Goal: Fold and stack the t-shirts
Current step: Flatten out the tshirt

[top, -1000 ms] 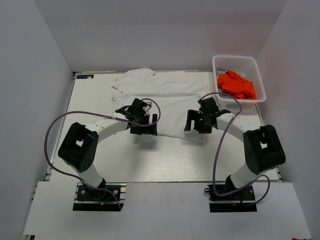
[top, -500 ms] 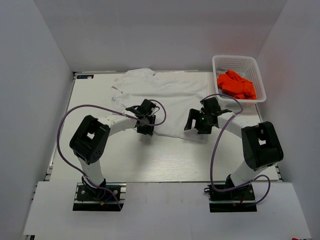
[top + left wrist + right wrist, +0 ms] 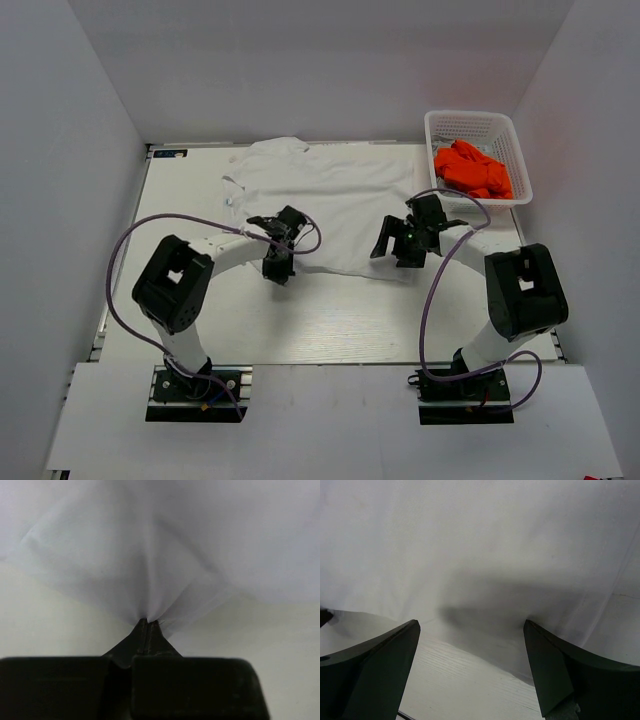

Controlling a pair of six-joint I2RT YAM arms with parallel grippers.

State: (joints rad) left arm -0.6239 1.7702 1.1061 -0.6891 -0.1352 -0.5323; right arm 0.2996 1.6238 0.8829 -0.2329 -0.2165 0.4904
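A white t-shirt (image 3: 335, 200) lies spread flat across the far half of the table. My left gripper (image 3: 277, 266) is shut on its near hem; in the left wrist view the white t-shirt (image 3: 150, 555) puckers into the gripper (image 3: 149, 622). My right gripper (image 3: 396, 256) stands open over the hem's near right part, its fingers (image 3: 395, 650) straddling the edge of the white t-shirt (image 3: 480, 550) with nothing gripped. An orange t-shirt (image 3: 472, 170) lies crumpled in the basket.
A white plastic lattice basket (image 3: 440, 125) stands at the far right corner of the table (image 3: 330, 320). Grey walls close in the left, back and right sides. Purple cables loop from both arms.
My left gripper has closed on the white shirt's near hem after sliding slightly toward the near edge. The right gripper has stayed open, almost in the same spot.
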